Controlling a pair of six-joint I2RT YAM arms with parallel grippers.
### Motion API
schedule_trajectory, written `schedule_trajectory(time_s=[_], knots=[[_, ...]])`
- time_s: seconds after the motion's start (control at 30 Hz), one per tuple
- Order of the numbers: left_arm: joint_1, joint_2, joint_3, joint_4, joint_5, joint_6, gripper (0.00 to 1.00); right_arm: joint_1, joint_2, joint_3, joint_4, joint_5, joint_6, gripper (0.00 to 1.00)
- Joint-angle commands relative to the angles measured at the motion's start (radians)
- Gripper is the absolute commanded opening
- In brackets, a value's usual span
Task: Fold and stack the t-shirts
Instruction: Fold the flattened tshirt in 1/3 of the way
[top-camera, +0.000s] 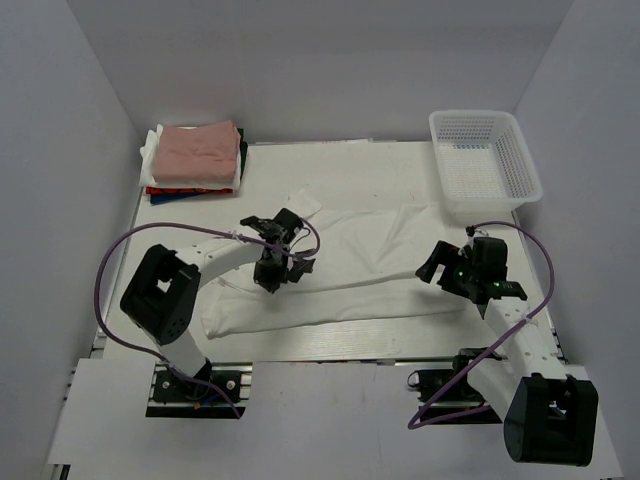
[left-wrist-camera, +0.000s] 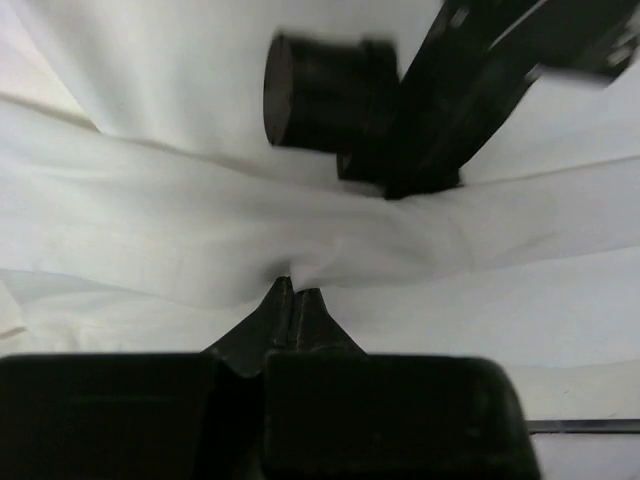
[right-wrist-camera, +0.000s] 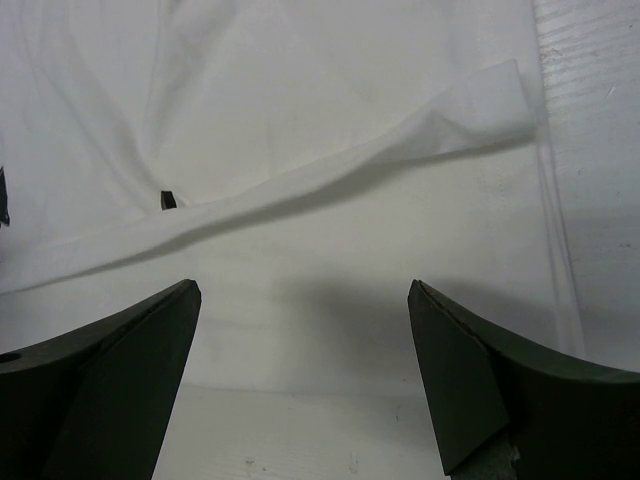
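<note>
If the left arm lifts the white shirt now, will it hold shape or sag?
Probably sags: the white shirt bunches into creases where the left gripper pinches it. It looks thin, so likely light, trailing from that one pinch.

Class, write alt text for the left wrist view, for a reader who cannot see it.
The left hand is shut, pinching a fold of the white t-shirt, whose wrinkles gather at the pinch.
</note>
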Motion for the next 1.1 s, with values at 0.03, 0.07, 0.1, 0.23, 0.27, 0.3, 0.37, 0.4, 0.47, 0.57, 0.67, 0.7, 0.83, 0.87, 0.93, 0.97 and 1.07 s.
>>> schedule_trajectory(time_s=[0.03, 0.07, 0.1, 0.23, 0.27, 0.3, 0.37, 0.4, 0.47, 0.57, 0.67, 0.7, 0.83, 0.87, 0.93, 0.97, 1.07], knots=[[-0.004, 0.005, 0.114, 0.022, -0.097, 0.064, 0.0, -0.002, 0.0, -0.005, 0.037, -0.004, -0.011, 0.9], [-0.004, 0.02, 0.141, 0.022, -0.108, 0.096, 0.0, -0.001, 0.005, -0.006, 0.042, -0.002, -0.011, 0.9], [-0.004, 0.049, 0.152, 0.022, -0.108, 0.116, 0.0, -0.002, 0.005, -0.003, 0.045, -0.001, -0.012, 0.9], [-0.004, 0.152, 0.25, 0.029, -0.168, 0.24, 0.0, -0.005, 0.032, 0.011, 0.032, 0.004, -0.012, 0.9], [-0.004, 0.175, 0.269, 0.029, -0.168, 0.268, 0.0, -0.005, 0.031, 0.012, 0.031, 0.007, -0.014, 0.9], [-0.016, 0.196, 0.283, 0.029, -0.182, 0.295, 0.0, -0.004, 0.032, 0.014, 0.032, 0.011, -0.015, 0.9], [-0.025, 0.248, 0.319, 0.051, -0.182, 0.357, 0.0, -0.002, 0.035, 0.014, 0.032, 0.01, -0.015, 0.9], [-0.025, 0.259, 0.32, 0.074, -0.182, 0.409, 0.0, -0.002, 0.038, 0.012, 0.032, 0.01, -0.015, 0.9], [-0.036, 0.282, 0.346, 0.09, -0.194, 0.45, 0.0, -0.002, 0.035, 0.012, 0.028, 0.013, -0.017, 0.9], [-0.045, 0.282, 0.356, 0.131, -0.205, 0.518, 0.11, -0.004, 0.032, 0.018, 0.023, 0.013, -0.017, 0.9], [-0.045, 0.258, 0.356, 0.165, -0.26, 0.512, 0.58, -0.002, 0.028, 0.015, 0.02, 0.005, -0.02, 0.9], [-0.045, 0.258, 0.356, 0.185, -0.26, 0.501, 0.58, -0.002, 0.028, 0.017, 0.022, 0.002, -0.023, 0.9], [-0.045, 0.146, 0.26, 0.297, -0.315, 0.446, 0.99, -0.001, 0.014, 0.014, 0.019, 0.013, -0.021, 0.9], [-0.033, 0.081, 0.24, 0.317, -0.315, 0.432, 1.0, 0.001, 0.008, 0.012, 0.019, 0.016, -0.021, 0.9], [-0.021, 0.008, 0.179, 0.372, -0.318, 0.358, 1.0, 0.002, -0.01, 0.011, 0.022, 0.008, -0.024, 0.9], [-0.012, -0.027, 0.157, 0.393, -0.344, 0.336, 1.0, 0.004, -0.023, 0.011, 0.028, 0.007, -0.023, 0.9], [-0.012, -0.125, 0.111, 0.45, -0.381, 0.312, 1.0, 0.009, -0.043, 0.029, 0.046, 0.01, -0.023, 0.9]])
